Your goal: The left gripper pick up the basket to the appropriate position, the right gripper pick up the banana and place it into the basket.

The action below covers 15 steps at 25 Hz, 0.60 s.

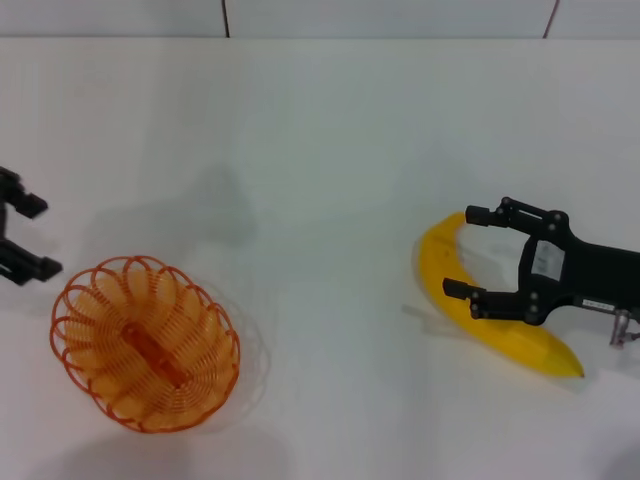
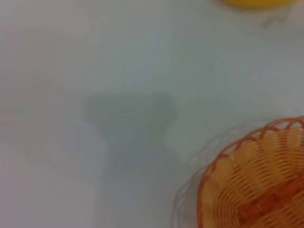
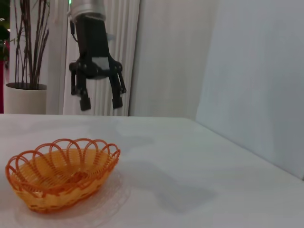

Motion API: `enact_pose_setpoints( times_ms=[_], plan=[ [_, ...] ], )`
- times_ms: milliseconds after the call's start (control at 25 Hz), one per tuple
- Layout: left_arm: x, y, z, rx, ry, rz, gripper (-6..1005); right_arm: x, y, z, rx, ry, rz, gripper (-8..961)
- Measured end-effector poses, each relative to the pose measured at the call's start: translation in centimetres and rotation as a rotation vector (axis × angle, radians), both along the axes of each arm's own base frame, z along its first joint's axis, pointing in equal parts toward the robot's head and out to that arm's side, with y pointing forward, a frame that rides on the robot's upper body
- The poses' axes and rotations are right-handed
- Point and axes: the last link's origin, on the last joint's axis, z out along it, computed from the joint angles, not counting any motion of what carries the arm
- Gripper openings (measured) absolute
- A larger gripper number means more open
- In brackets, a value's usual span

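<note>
Banana lies on the white table at the robot's right, long axis running diagonally, dark tip nearest the robot. Right gripper hovers above it, jaws wide. Basket sits well apart, left gripper open above, bare table between.

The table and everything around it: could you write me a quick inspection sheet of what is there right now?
Surface: plain white table.
Job's things: orange looped-wire oval basket empty, upright; long curved yellow banana lying flat on the robot's right.
Clutter: nothing seen.
Grippers: left black two-fingered pincer open, hanging above the table beyond the basket, holding nothing; right black two-fingered pincer open, fingers above the banana.
Cables: nothing seen.
Surroundings: white curtain, potted bare-branched plant.
</note>
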Motion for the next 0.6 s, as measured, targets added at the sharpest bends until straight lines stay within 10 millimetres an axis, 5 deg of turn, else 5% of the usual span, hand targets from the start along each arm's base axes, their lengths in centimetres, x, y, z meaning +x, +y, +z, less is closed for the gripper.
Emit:
enact_pose_setpoints(
  times_ms=[360, 600],
  plan=[
    [-0.4, 0.4, -5.4, -0.076, 0.097, -0.142, 808, -0.6, 0.6, -0.3, -0.014, 0.003, 0.012, 887],
    [-0.3, 1.2, -7.2, -0.071, 0.051, -0.194, 807, -0.6, 0.6, -0.5, -0.017, 0.004, 0.003, 886]
  ],
)
